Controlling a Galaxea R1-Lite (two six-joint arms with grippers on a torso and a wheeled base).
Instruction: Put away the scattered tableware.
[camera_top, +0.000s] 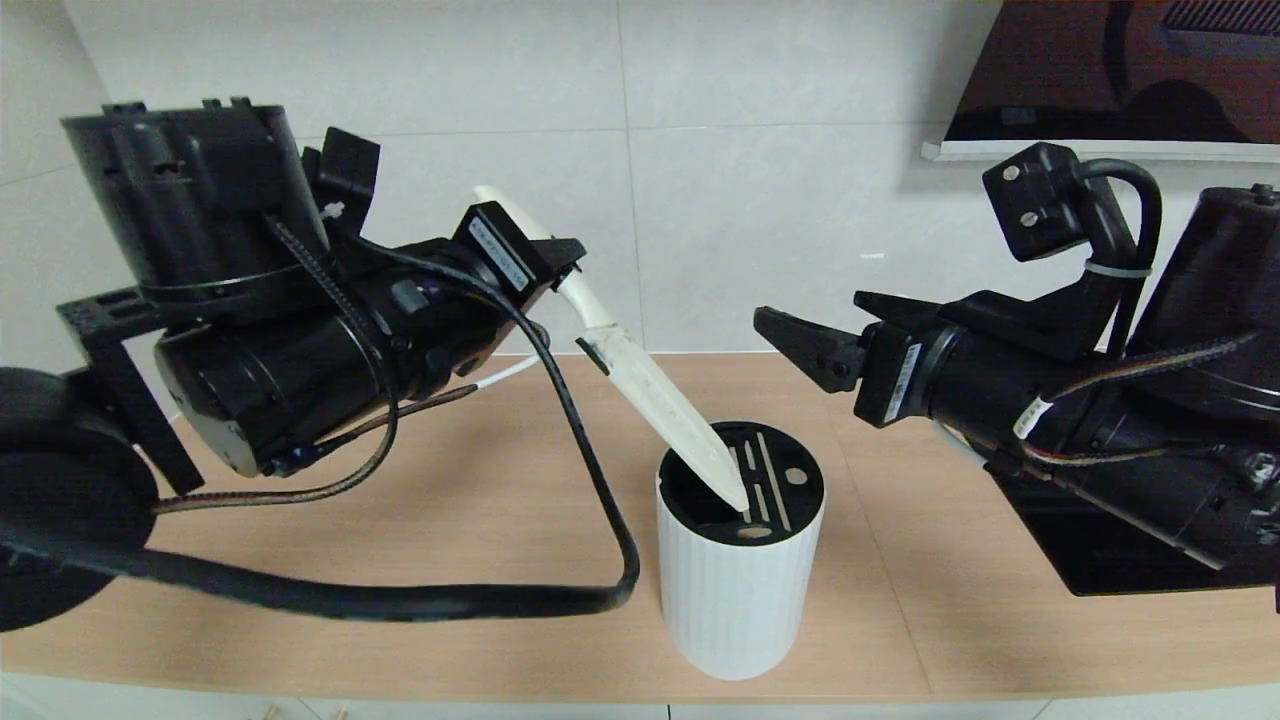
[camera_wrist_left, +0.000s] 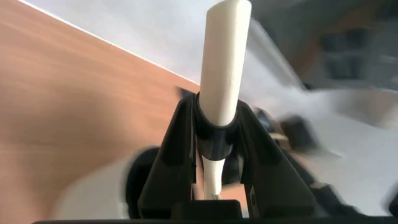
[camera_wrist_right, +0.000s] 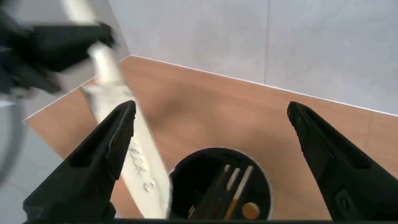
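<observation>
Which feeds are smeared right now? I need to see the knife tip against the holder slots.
Head view: clear, knife tip and holder slots readable, though the wide lens bows the counter edge. Left wrist view: knife handle crisp, holder behind it smeared. Right wrist view: blade streaked, slots legible.

matte black cylindrical arms (camera_top: 270, 370) carry thick looping cable (camera_top: 400, 600) and white zip ties (camera_top: 1115, 268).

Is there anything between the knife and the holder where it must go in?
Nothing visible. The left gripper holds the knife tilted, with its tip at the black top of the holder, beside the slots. The right gripper hangs open off to the side, clear of the path.
</observation>
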